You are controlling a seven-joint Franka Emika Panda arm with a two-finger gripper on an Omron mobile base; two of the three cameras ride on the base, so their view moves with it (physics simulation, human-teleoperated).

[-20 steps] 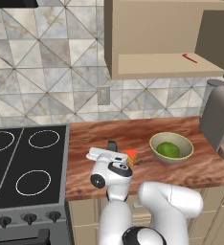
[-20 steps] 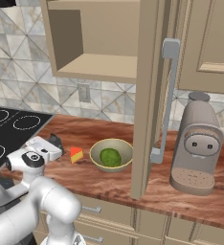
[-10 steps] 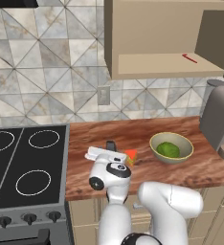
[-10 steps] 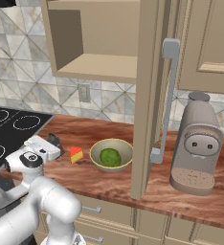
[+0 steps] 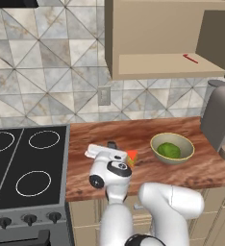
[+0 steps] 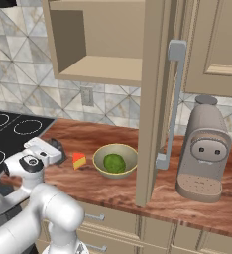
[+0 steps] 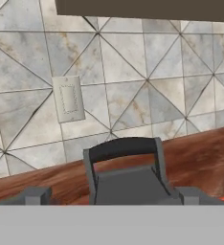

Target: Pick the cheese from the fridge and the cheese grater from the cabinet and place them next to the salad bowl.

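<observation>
Barely any shift since a second ago: spread the gripper (image 7: pixel 113 197) a last hair to full width, holding nothing. Means release of the cheese grater (image 7: pixel 126 178), standing upright on the wooden counter (image 5: pixel 193 169) (handle on top). Sits right between the fingertips (image 7: pixel 35 196), close in front of the hand, clear of both. Just beyond it the cheese (image 5: pixel 132 156), then the salad bowl (image 5: pixel 182 140). Leaves both items set down beside the bowl, so probably only a retreat left. Must pull back straight to avoid tipping the grater.
</observation>
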